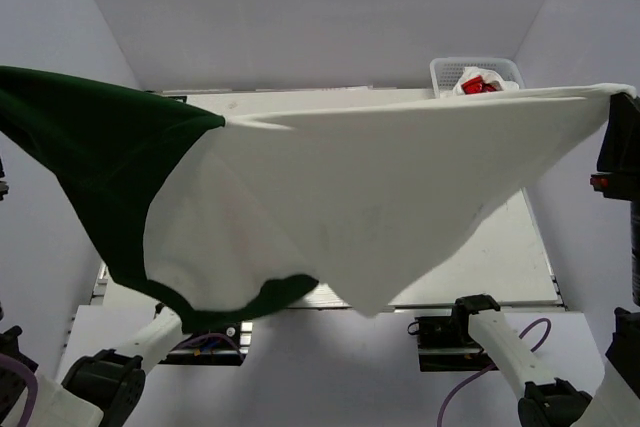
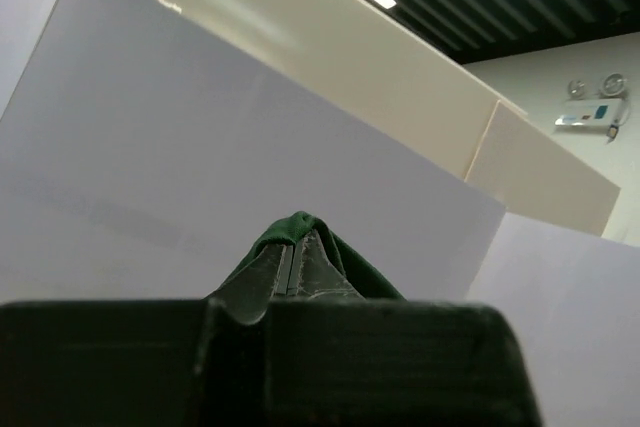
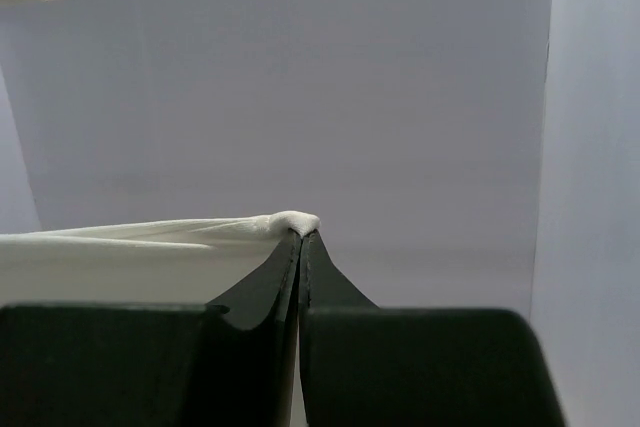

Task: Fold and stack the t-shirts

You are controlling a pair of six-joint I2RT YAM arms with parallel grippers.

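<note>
At the far left, high above the desk [image 1: 520, 267], the left fingers [image 2: 262, 285] are pressed shut on a fold of the dark green section [image 1: 90, 157] of the t-shirt [image 1: 380, 187], which they hold at one extremity. From that pinch the green cloth slopes down and to the right and gives way to the white body, which hangs as a broad sheet in mid-air. Its lowest edge, trimmed with a green band [image 1: 270, 297], droops towards the near edge of the desk. The upper edge runs nearly taut to the far right, where the right fingers [image 3: 268, 285] are closed on a bunched white corner [image 3: 290, 221]. Holding two opposite points raised and well apart lets the cloth's own weight pull it open, probably so that the garment can be laid out smooth before folding; no fold has been made yet. Whether the hanging edge touches the desk cannot be told from above. At the far right corner of the desk stands a white mesh basket [image 1: 445, 69], with a red-printed shirt [image 1: 478, 85] inside, not yet folded
</note>
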